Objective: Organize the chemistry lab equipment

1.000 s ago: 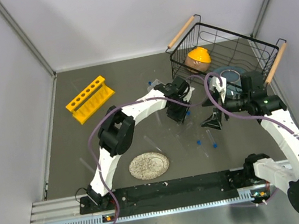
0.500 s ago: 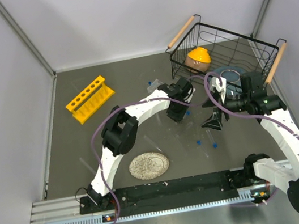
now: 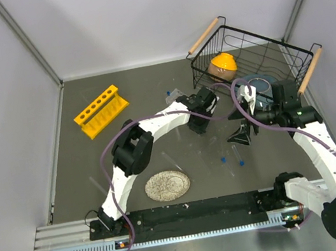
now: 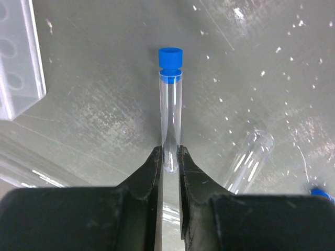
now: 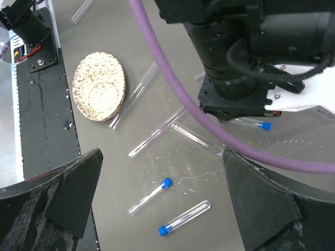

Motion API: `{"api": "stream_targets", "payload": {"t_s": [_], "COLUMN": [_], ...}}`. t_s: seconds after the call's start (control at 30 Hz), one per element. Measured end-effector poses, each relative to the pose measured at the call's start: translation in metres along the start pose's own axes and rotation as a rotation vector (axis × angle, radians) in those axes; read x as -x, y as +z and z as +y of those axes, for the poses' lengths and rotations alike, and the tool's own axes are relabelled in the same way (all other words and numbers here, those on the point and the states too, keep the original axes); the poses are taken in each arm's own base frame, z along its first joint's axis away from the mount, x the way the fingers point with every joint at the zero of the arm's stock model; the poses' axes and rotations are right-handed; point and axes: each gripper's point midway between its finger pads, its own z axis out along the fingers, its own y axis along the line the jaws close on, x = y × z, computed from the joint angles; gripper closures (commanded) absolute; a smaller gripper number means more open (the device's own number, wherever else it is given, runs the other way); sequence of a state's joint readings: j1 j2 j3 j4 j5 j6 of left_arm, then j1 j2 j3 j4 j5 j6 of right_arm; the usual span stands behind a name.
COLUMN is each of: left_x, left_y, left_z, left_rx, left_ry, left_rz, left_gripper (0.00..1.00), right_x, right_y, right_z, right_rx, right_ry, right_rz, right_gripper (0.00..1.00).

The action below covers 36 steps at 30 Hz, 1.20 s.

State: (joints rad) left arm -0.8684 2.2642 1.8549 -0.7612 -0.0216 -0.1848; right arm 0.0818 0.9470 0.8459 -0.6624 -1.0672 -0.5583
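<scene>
Left gripper (image 4: 170,157) slightly shifted, pinching one blue-capped vial (image 4: 170,104); right gripper (image 5: 163,175) spread wide above two more vials (image 5: 151,196) (image 5: 184,215).

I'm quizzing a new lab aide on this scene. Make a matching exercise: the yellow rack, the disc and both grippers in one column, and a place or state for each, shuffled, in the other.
Column one
1. yellow rack
2. disc
3. left gripper
4. right gripper

Column two
A. open, holding nothing
B. far left in the top view
C. shut on a vial
D. near the front edge, left of centre

Pairs: 1-B, 2-D, 3-C, 4-A
</scene>
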Motion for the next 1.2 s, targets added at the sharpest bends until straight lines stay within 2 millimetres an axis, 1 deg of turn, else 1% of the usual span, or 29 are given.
{"api": "stream_targets", "payload": {"t_s": [0.1,0.2,0.43,0.57,0.63,0.73,0.8,0.87,0.93,1.03,1.1,1.2], "left_x": [0.001,0.002,-0.011,-0.032,-0.046,-0.062,-0.069,-0.075,-0.082,-0.091,-0.092,-0.090], "left_y": [-0.010,-0.027,-0.080,-0.103,-0.117,-0.142,-0.157,-0.169,-0.175,-0.181,-0.186,-0.198], "left_z": [-0.001,-0.003,-0.014,-0.020,-0.024,-0.037,-0.050,-0.060,-0.066,-0.065,-0.062,-0.060], "left_rx": [-0.009,-0.025,-0.123,-0.191,-0.228,-0.294,-0.341,-0.386,-0.413,-0.427,-0.429,-0.439], "left_ry": [-0.007,-0.024,-0.083,-0.111,-0.111,-0.084,-0.053,-0.030,-0.022,-0.045,-0.066,-0.095], "left_rz": [-0.037,-0.094,-0.224,-0.298,-0.335,-0.433,-0.505,-0.577,-0.624,-0.686,-0.720,-0.780], "left_gripper": [0.96,0.95,0.96,0.96,0.95,0.96,0.95,0.95,0.96,0.95,0.95,0.95], "right_x": [-0.001,-0.002,-0.002,-0.002,-0.004,-0.005,0.005,0.021,0.036,0.051,0.055,0.055], "right_y": [0.000,0.000,-0.005,-0.008,-0.006,-0.004,-0.004,-0.001,0.006,0.026,0.038,0.052], "right_z": [-0.001,-0.003,-0.010,-0.014,-0.016,-0.023,-0.028,-0.027,-0.022,0.002,0.017,0.027], "right_rx": [-0.001,-0.004,-0.031,-0.046,-0.038,-0.027,-0.022,-0.001,0.032,0.111,0.161,0.200], "right_ry": [0.007,0.012,0.021,0.021,0.030,0.080,0.106,0.108,0.097,0.088,0.119,0.192], "right_rz": [0.001,0.001,-0.007,-0.013,-0.010,0.008,0.013,0.011,0.014,0.046,0.073,0.116], "right_gripper": [0.01,0.01,0.01,0.01,0.01,0.02,0.03,0.03,0.04,0.04,0.05,0.05]}}
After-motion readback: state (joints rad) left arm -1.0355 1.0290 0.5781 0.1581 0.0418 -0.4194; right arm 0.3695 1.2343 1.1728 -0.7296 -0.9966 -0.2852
